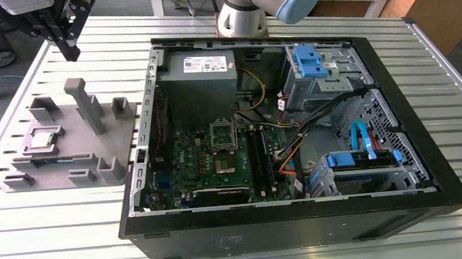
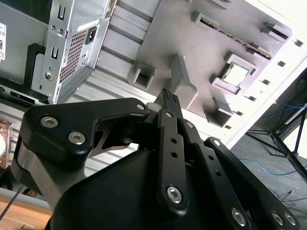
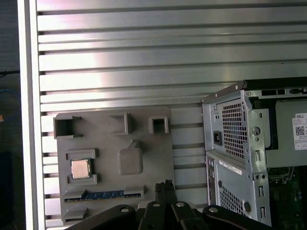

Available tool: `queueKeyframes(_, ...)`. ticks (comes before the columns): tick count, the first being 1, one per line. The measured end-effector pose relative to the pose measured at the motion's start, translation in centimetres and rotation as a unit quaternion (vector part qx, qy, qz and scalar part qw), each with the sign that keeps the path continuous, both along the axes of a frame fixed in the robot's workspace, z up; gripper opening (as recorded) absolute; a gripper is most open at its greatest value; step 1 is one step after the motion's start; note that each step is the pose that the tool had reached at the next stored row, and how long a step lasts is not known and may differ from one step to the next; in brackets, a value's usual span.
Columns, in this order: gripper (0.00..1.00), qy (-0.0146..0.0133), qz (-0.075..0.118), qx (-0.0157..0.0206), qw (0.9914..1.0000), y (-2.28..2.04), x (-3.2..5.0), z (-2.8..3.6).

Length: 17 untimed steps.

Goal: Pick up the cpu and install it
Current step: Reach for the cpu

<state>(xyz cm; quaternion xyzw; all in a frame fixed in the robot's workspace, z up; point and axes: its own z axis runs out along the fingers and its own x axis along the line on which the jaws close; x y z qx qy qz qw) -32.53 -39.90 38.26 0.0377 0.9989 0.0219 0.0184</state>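
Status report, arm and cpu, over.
Gripper shut, empty, high over the table. Cpu sits in its grey holder, untouched. Holder's tall post stands near it.

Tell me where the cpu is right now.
The cpu sits in a recess of the grey fixture plate, on the exterior view's left, beside the open computer case.
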Motion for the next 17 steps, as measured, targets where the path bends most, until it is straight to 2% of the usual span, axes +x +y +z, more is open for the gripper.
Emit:
queueKeyframes(7, 0.11, 0.0000, 0.000, 0.0000, 1.00000, 0.00, -0.19, -0.01)
queueKeyframes(17, 0.11, 0.0000, 0.000, 0.0000, 1.00000, 0.00, -1.50, -0.07)
